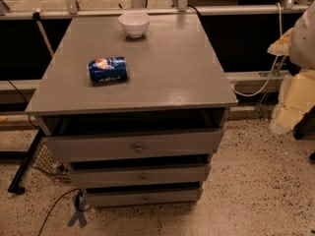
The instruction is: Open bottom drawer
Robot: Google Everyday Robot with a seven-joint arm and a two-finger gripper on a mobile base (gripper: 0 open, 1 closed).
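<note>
The bottom drawer (142,196) is the lowest and narrowest-looking of three grey drawer fronts in the grey cabinet. It has a small round metal knob (145,199) at its centre, and a dark gap shows above its front. My arm comes in at the right edge, and its pale gripper (295,100) hangs well to the right of the cabinet, about level with the cabinet top. It is far from the bottom drawer's knob and touches nothing on the cabinet.
The middle drawer (141,175) and top drawer (138,145) sit above it. A blue can (108,70) lies on its side on the cabinet top (172,68), with a white bowl (134,23) at the back. Cables and a black frame leg (24,163) are on the speckled floor to the left.
</note>
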